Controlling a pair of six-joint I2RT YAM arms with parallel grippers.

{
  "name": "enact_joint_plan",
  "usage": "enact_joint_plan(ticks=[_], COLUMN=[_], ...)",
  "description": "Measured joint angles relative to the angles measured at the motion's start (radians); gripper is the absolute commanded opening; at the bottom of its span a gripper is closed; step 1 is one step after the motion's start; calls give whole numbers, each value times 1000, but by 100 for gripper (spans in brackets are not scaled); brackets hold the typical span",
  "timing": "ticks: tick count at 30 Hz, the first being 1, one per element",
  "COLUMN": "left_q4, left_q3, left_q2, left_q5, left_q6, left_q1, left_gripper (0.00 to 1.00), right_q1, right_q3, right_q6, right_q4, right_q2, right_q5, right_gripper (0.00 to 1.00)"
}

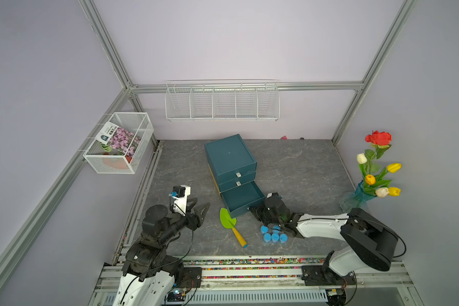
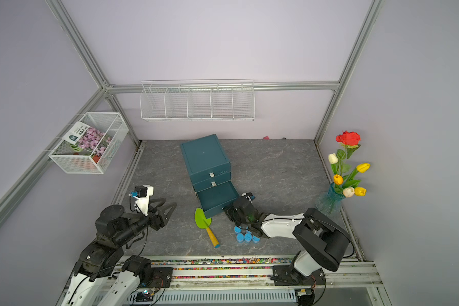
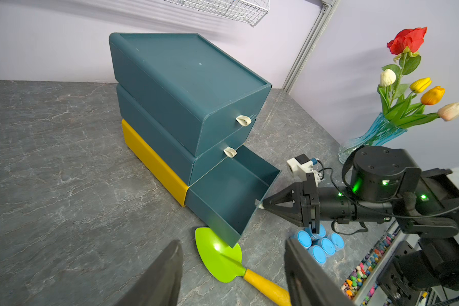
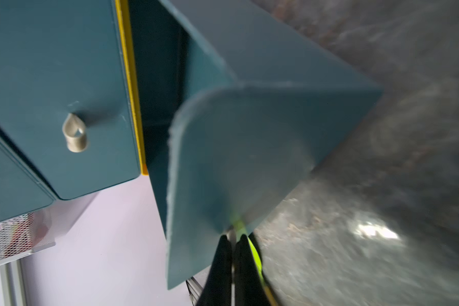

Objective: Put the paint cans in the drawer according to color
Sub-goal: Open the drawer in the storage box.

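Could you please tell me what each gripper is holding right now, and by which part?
The right gripper pinches the open bottom drawer by its front pull tab. The left gripper is open and holds nothing.

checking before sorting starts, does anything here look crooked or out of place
Yes. The bottom drawer is pulled out skewed, angled off from the chest front, and its near corner juts over the green trowel blade. The right tool is shut on its pull tab.

Right gripper [image 4: 232,242], jaws together, apparently pinches a tab [image 4: 231,234] on the open drawer [image 4: 239,148].
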Motion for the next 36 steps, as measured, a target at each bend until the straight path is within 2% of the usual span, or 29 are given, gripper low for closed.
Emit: enact_joint_plan(ticks=[11,20,36], left_q4=[0,0,0], left_q3=[0,0,0], left_q2=[0,0,0], left_q5=[5,5,6], left_q6=[0,0,0], left_q1=[0,0,0], left_gripper=[64,64,64], right_q1=[7,8,14], right_q3=[-16,-39,-26], right_q6=[11,22,39], right_q4=[-40,-120,-142], right_q2=[-32,-144,-70], right_q5=[17,26,10], right_gripper=[0,0,0])
